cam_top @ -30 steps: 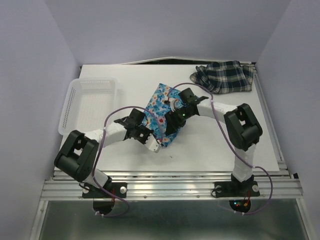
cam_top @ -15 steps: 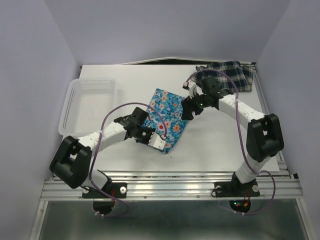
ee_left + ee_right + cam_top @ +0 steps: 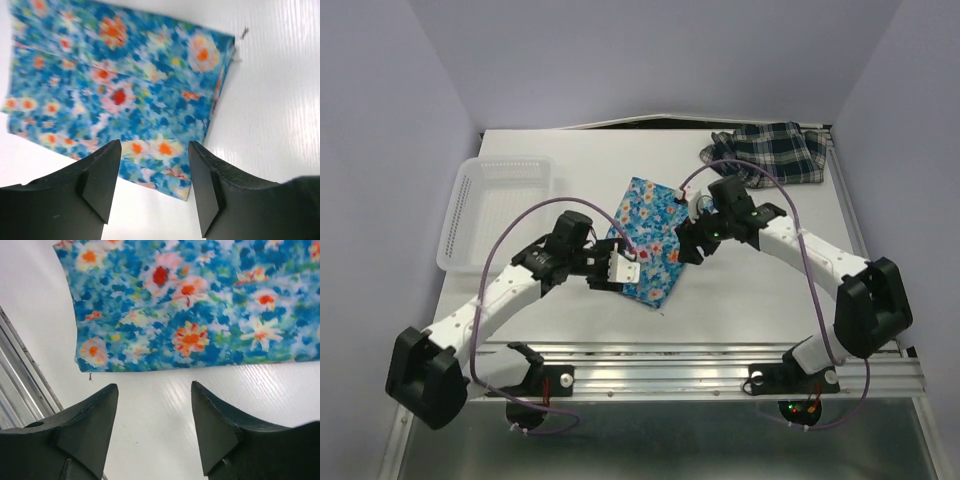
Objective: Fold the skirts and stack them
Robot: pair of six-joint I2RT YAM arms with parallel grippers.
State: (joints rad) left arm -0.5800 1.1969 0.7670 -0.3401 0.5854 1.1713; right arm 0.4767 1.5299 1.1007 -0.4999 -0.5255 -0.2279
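**Spotter:** Floral skirt (image 3: 648, 240) first. Your overhead view has it flat in the middle of the table (image 3: 770, 295) as a slanted strip, with one end toward the far edge and the other toward the near edge.

**Second:** And the plaid skirt (image 3: 770, 152)?

**Spotter:** It is bunched in the far right corner of the table, well apart from the floral one. You only get it from overhead, since neither wrist camera catches it. The same goes for the white basket (image 3: 500, 205) at the left edge.

**Second:** So what do your wrist views add?

**Spotter:** The jaws. From above, your left gripper (image 3: 618, 266) sits at the strip's left side, toward its near end, but you can't read the gap there. The left wrist view settles it. The two dark fingers (image 3: 100, 180) stand well parted with nothing pinched, and flowered cloth shows between them. That view also shows you layered edges at the cloth's corner, which are lost from overhead.

**Second:** And your right side?

**Spotter:** Overhead, your right gripper (image 3: 685, 246) seems to overlap the strip's right edge. The right wrist view shows otherwise. The jaws are spread and empty over bare white table, just beside the skirt's edge. A metal rail (image 3: 15, 370) runs along the left of that view. You cannot tell from any view whether either gripper touches the surface below it
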